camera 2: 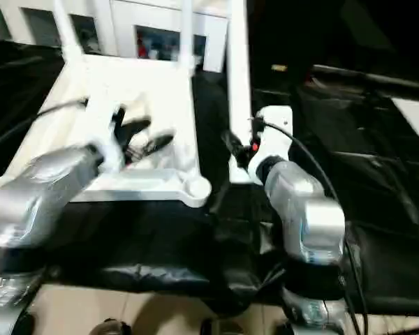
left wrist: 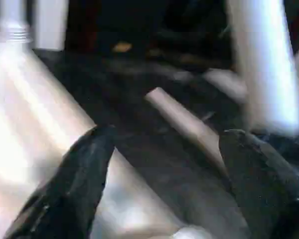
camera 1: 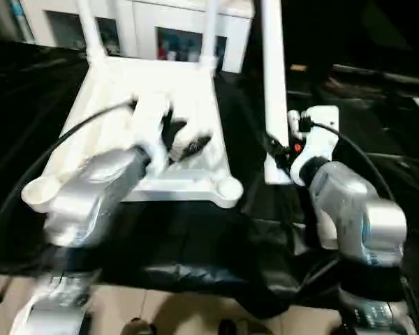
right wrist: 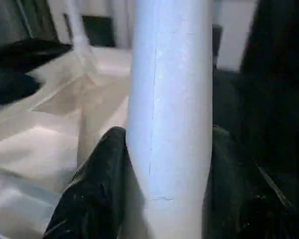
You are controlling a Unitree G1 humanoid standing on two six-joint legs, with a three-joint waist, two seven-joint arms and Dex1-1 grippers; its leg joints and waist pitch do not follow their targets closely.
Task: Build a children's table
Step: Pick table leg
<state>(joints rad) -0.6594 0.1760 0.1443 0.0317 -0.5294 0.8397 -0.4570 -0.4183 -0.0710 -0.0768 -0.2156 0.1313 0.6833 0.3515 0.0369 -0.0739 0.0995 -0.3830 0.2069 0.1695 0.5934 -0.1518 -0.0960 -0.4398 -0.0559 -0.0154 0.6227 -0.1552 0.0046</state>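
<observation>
Head views: the children's table top (camera 1: 188, 91) lies underside up on black cloth (camera 1: 195, 244), two legs standing in its far corner sockets. The left gripper (camera 1: 185, 139) hovers over the ribbed underside, fingers parted, holding nothing. The right gripper (camera 2: 236, 150) holds a third leg (camera 1: 274, 77) upright, beside the top's right edge.

Left wrist view: both fingers (left wrist: 79, 174) spread apart.

Right wrist view: fingers (right wrist: 97, 189) clamp the leg's sides.
</observation>
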